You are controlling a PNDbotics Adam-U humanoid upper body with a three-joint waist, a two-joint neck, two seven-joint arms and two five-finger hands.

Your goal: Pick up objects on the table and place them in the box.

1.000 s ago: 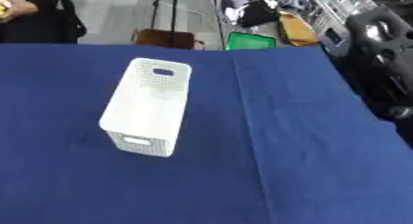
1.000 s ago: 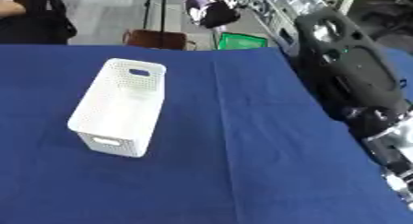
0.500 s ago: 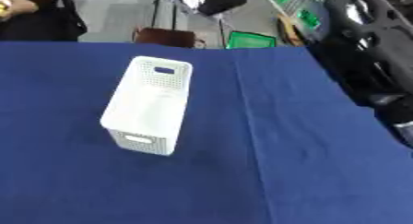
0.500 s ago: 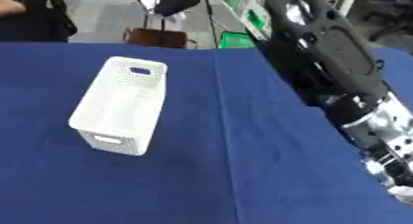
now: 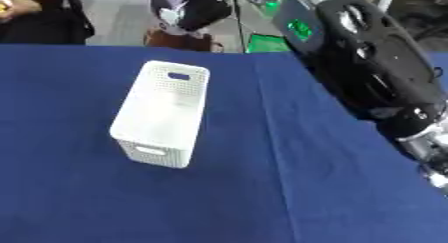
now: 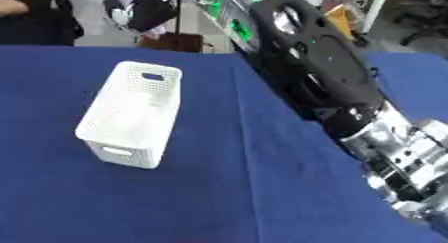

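A: A dark blue cloth (image 5: 219, 197) is covering the table and filling most of the frame, with a cluttered workshop showing along the upper edge. What is sitting on it?

B: Only a white perforated plastic basket (image 5: 162, 114), standing upright in the left centre of the frame, open side up, with a handle slot in each short end. This is the box of the task. Its inside is looking bare, though the near wall is hiding part of the floor.

A: And the objects to be picked up?

B: None are showing anywhere on the cloth in either view.

A: What is the robot doing?

B: The right arm (image 6: 328, 77) is slanting down from the upper middle to the lower right corner, black shell giving way to silver joints at the elbow (image 6: 398, 154). The right hand itself is showing near the upper edge, but I cannot tell whether its fingers are spread or curled. The left hand is not showing at all.

A: Which step is in hand, then?

B: I would judge it an early one, with nothing gripped in view. The next move is calling for an object to be found first, then carried over the basket's open top and let go above its middle, well clear of the rim.
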